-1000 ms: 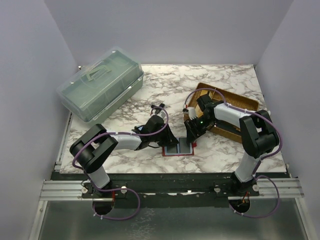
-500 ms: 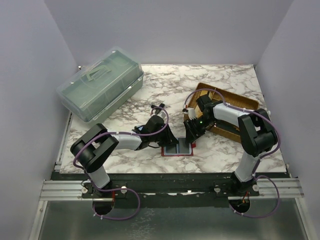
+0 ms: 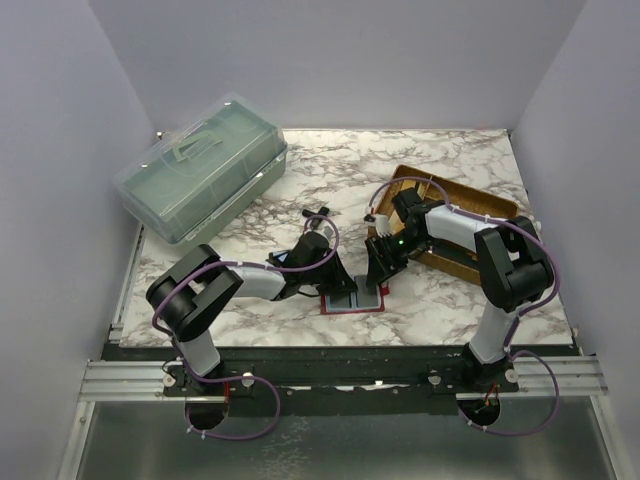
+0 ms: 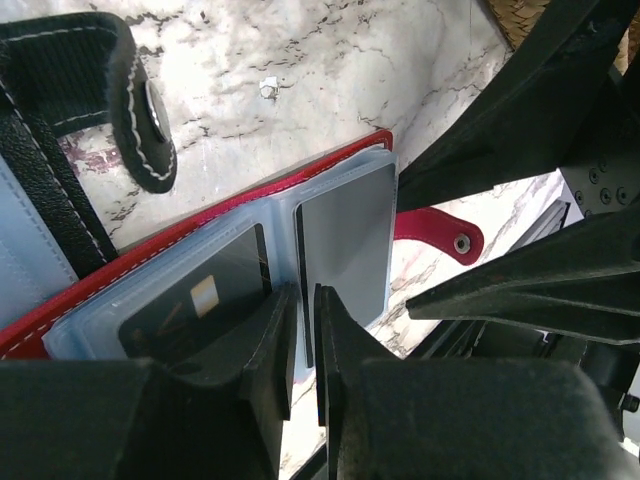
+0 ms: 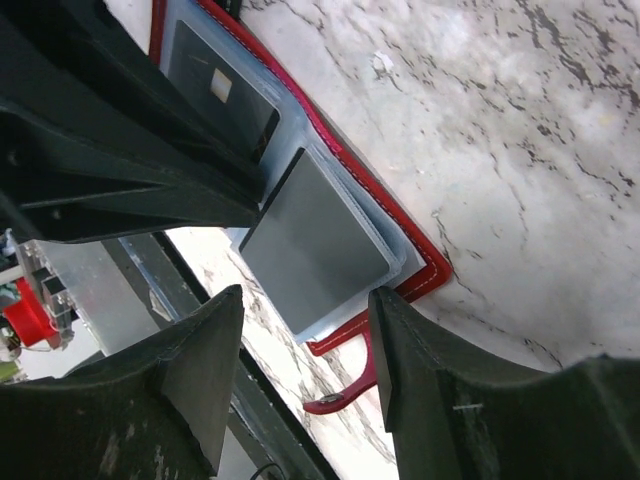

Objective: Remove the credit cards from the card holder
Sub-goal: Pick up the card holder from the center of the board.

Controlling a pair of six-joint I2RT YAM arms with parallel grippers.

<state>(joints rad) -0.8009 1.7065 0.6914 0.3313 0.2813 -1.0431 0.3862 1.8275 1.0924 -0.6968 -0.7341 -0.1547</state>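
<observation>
The red card holder (image 3: 352, 300) lies open on the marble table, clear sleeves up. One sleeve holds a dark credit card (image 4: 200, 300) with a gold chip. A grey credit card (image 4: 345, 240) sits in the sleeve beside it. My left gripper (image 4: 305, 335) is down at the holder's fold, jaws nearly together round the grey card's thin edge. My right gripper (image 5: 305, 400) hovers open just above the same grey card (image 5: 315, 240), one finger on each side of it, not touching. In the top view both grippers, left (image 3: 343, 284) and right (image 3: 378, 274), meet over the holder.
A black wallet (image 4: 60, 150) with white stitching lies just beyond the red holder. A wicker tray (image 3: 470, 205) stands behind the right arm. A clear green lidded box (image 3: 200, 165) sits at the back left. The holder's red strap (image 5: 345, 395) sticks out from its right side.
The left jaws have narrowed onto the grey card's edge. The right jaws have widened a little. Both grippers and the holder have shifted slightly left.
</observation>
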